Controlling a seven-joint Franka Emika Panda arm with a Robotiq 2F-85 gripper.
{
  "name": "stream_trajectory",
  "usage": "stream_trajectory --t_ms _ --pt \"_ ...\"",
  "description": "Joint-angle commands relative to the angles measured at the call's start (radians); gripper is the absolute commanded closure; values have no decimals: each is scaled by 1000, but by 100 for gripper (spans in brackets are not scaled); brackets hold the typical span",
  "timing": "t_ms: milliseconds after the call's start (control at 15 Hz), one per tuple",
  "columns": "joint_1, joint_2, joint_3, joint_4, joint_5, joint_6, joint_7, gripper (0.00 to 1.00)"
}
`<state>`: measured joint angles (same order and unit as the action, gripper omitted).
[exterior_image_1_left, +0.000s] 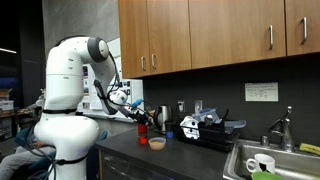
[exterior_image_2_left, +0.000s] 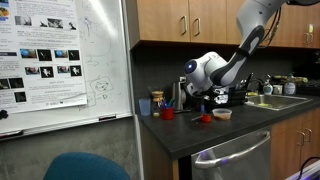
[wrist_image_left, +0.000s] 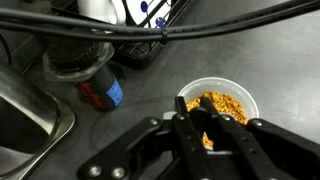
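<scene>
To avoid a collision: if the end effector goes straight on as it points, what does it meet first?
Probably the white bowl of yellow grains, right ahead of the end effector in the wrist view; depth is unclear.

- An exterior view sits close behind the robot's white base (exterior_image_1_left: 65, 90), which fills 9 o'clock. It faces along the counter (exterior_image_1_left: 190, 160), with the sink (exterior_image_1_left: 268, 162) down at 4 o'clock.
- An exterior view stands further back, off the counter's end. It peeks past a whiteboard (exterior_image_2_left: 60, 60) at 9 o'clock, and the arm (exterior_image_2_left: 240, 55) comes in from 1 o'clock.
- The wrist view looks down at a slant, super close, with the gripper (wrist_image_left: 203, 125) coming in from 6 o'clock.
- All three views catch the bowl (wrist_image_left: 215, 103). Both exterior views also share the counter stretch around it.
</scene>
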<state>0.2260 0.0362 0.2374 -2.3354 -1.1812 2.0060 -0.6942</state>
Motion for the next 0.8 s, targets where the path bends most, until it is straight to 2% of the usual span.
stream_trajectory --t_ms 0,733 --pt "11 24 8 27 -20 -60 18 95" --pt "18 42 20 41 -27 -96 25 95"
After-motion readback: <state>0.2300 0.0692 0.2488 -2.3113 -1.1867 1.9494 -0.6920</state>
